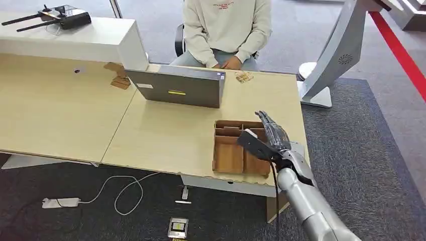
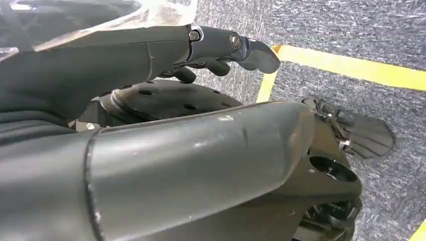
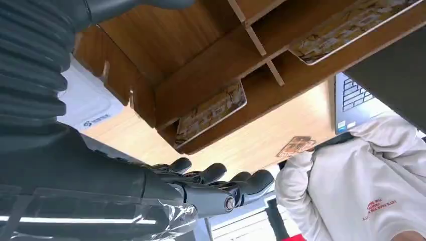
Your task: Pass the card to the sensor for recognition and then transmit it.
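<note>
Patterned card (image 3: 211, 113) lies in the brown cardboard tray (image 1: 228, 155). Right hand (image 1: 269, 136) hovers above, fingers spread, empty. Lower squarely, pinch one edge.

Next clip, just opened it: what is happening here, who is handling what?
The robot's right hand hovers over the wooden compartment tray at the near edge of the desk, fingers apart and holding nothing. Patterned cards lie in the tray's back compartments. The left hand hangs down by the carpeted floor, empty as far as shows. A person in a pale sweatshirt sits across the desk behind a laptop. No card has been picked up yet.
</note>
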You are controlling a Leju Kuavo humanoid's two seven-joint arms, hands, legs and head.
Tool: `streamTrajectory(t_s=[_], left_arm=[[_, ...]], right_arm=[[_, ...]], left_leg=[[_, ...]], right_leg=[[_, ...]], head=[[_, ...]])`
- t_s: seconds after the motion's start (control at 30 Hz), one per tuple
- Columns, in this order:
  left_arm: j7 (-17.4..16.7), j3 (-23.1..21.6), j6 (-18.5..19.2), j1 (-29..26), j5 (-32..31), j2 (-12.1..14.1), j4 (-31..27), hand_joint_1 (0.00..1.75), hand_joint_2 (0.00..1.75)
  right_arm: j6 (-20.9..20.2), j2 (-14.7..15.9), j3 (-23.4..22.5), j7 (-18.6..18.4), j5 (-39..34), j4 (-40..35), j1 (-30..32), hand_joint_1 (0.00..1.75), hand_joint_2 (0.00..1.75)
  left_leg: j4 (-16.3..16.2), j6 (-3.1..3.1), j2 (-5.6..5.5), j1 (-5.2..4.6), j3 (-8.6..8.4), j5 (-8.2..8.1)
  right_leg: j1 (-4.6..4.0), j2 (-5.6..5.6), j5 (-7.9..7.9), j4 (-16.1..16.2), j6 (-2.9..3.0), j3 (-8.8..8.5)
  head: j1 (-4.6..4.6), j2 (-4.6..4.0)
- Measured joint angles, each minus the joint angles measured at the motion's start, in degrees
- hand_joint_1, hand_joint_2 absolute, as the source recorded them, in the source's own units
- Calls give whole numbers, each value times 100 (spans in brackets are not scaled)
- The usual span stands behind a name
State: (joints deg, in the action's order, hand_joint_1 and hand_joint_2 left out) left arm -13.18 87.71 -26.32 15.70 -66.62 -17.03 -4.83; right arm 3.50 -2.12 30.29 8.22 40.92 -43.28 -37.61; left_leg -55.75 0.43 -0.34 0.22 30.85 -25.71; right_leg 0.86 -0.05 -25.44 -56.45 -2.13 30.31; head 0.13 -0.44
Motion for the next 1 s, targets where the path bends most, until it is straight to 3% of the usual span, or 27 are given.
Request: streamTrajectory(t_s=[0.33,1.0], left_arm=[[26,2,-151,3,-85,-13,0,0,0],[90,2,-313,11,20,-20,0,0,0]], right_arm=[[306,-9,0,170,-133,284,-348,0,175],[242,17,0,155,-197,610,-490,0,175]], left_leg=[[0,0,1,0,0,0],[-1,0,1,0,0,0]], right_leg=[[0,0,0,0,0,0],[0,0,0,1,0,2]], head=[[2,0],[2,0]])
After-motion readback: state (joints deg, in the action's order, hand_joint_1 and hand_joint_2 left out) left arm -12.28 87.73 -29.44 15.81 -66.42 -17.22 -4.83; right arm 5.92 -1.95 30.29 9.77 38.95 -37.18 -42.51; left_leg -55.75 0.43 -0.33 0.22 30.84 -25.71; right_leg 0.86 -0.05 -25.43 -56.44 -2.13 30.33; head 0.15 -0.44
